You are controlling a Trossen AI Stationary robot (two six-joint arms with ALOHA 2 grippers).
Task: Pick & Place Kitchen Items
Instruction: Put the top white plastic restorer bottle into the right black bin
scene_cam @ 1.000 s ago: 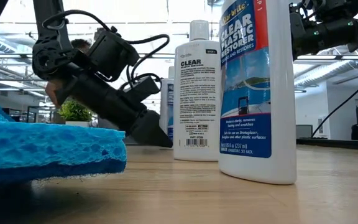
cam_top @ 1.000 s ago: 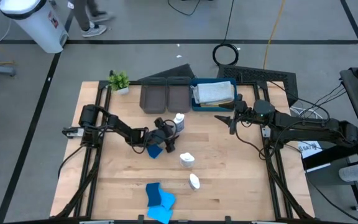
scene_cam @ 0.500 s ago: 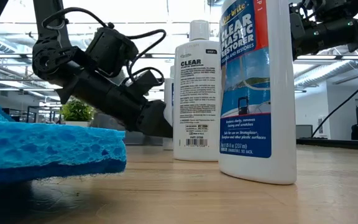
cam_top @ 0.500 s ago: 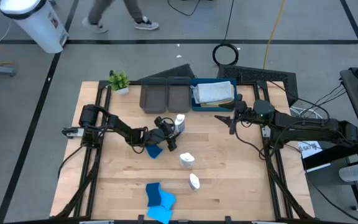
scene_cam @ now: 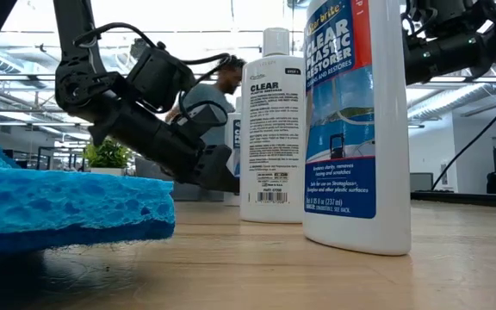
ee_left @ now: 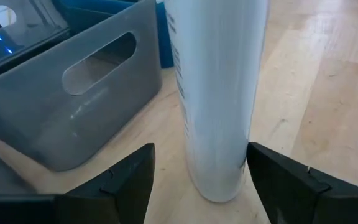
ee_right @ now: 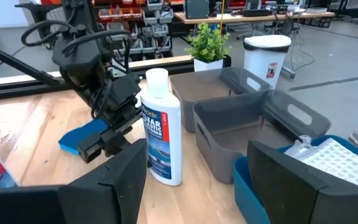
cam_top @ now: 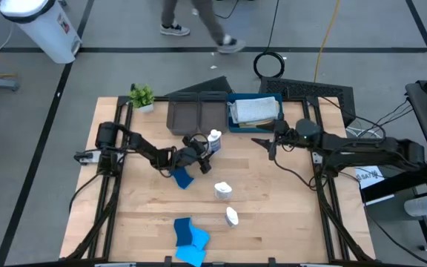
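High view, left to right: a small potted plant point(cam_top: 141, 96) stands at the table's point(cam_top: 273, 215) far left corner. The left arm reaches across the wood toward the middle, and the left gripper point(cam_top: 207, 150) has its fingers spread on either side of an upright white bottle point(cam_top: 214, 138) just in front of the grey trays point(cam_top: 197, 115). In the left wrist view the bottle point(ee_left: 218, 93) fills the gap between the two fingers; a thin space shows on one side, and on the other I cannot tell whether finger and bottle touch. Its cap is cut off there. A dark-blue sponge point(cam_top: 182, 178) lies just beside that arm. Nearer the front edge lie a pile of light-blue sponges point(cam_top: 190, 239), partly cut off by the frame, and two more white bottles point(cam_top: 223, 190) and point(cam_top: 232, 216), too small to read from above. In the low view the near bottle point(scene_cam: 354, 120) hides much of the scene, and its top is cut off. Next comes the blue tray point(cam_top: 237, 123), holding a pale folded cloth point(cam_top: 256, 110). Rightmost, the right gripper point(cam_top: 263, 145) hangs by that tray, fingers apart and holding nothing. A person walks on the floor beyond the table, mostly out of frame.
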